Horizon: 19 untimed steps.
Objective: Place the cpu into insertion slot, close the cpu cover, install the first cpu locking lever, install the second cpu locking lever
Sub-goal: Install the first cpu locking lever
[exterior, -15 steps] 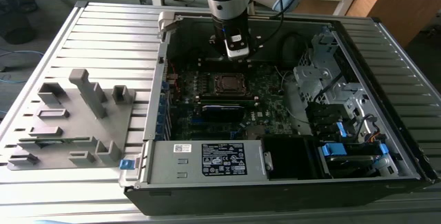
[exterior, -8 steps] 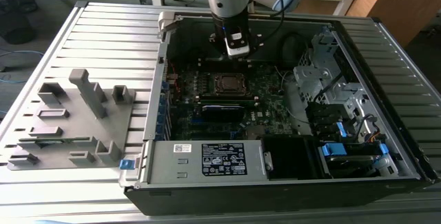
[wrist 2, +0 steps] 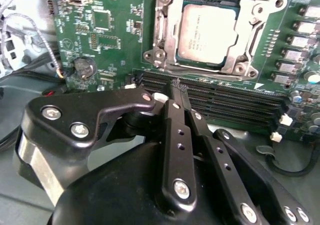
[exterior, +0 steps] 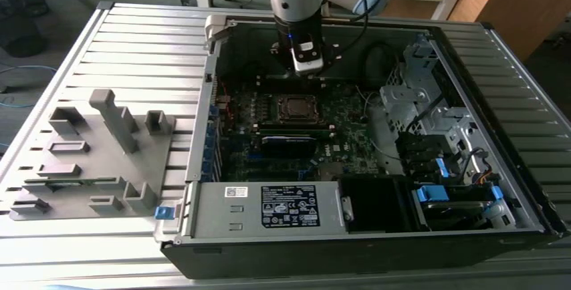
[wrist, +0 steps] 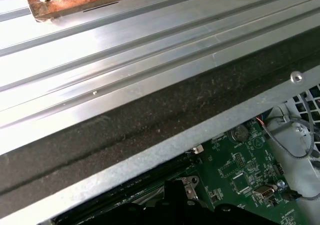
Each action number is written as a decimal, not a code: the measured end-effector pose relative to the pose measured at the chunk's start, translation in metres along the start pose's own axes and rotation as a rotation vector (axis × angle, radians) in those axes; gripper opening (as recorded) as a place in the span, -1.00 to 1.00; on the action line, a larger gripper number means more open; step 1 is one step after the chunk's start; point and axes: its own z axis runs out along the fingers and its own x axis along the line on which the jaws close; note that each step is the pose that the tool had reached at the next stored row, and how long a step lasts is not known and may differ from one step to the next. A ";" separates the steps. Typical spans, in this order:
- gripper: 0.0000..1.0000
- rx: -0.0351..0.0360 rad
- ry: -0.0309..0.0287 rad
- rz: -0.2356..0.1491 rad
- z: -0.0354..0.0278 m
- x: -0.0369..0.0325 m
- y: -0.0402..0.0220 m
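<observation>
The cpu [wrist 2: 207,30], a silvery square chip, lies in the insertion slot [exterior: 295,107] on the green board inside the open computer case. The cpu cover [wrist 2: 164,35], a silvery metal frame, lies flat around the chip, whose face shows through its window. I cannot make out how the locking levers stand. My gripper [wrist 2: 177,87] hangs above the board just beside the socket, over the black memory slots [wrist 2: 225,97]. Its black fingers [wrist 2: 175,135] are pressed together with nothing seen between them. In the exterior view the gripper [exterior: 306,69] sits just beyond the socket.
The case wall [wrist: 150,155] and the slatted aluminium table [wrist: 125,50] lie close behind the gripper. A grey fixture block [exterior: 93,153] stands at the exterior view's left. Drive bays and cables [exterior: 428,123] fill the case's right side, and a power supply [exterior: 267,206] sits at the front.
</observation>
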 end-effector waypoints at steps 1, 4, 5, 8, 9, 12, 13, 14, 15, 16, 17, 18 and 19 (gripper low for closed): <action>-0.79 0.0066 0.0063 0.000 0.0004 -0.0002 0.0001; -0.79 0.0285 0.0295 0.000 0.0018 -0.0013 0.0005; -0.79 0.0360 0.0382 0.001 0.0022 -0.0017 0.0006; -0.79 0.0591 0.0682 0.001 0.0033 -0.0027 0.0010; -0.79 0.0672 0.0791 0.002 0.0035 -0.0029 0.0011; -0.79 0.0887 0.1107 0.003 0.0046 -0.0032 0.0011; -0.79 0.0948 0.1207 0.003 0.0049 -0.0032 0.0011; -0.79 0.0974 0.1250 0.003 0.0048 -0.0032 0.0011; -0.79 0.0976 0.1252 0.004 0.0048 -0.0031 0.0011; -0.79 0.0978 0.1255 0.004 0.0048 -0.0031 0.0011; -0.79 0.0978 0.1257 0.004 0.0048 -0.0032 0.0011; -0.79 0.0978 0.1260 0.004 0.0048 -0.0032 0.0011; -0.79 0.0979 0.1260 0.004 0.0046 -0.0032 0.0011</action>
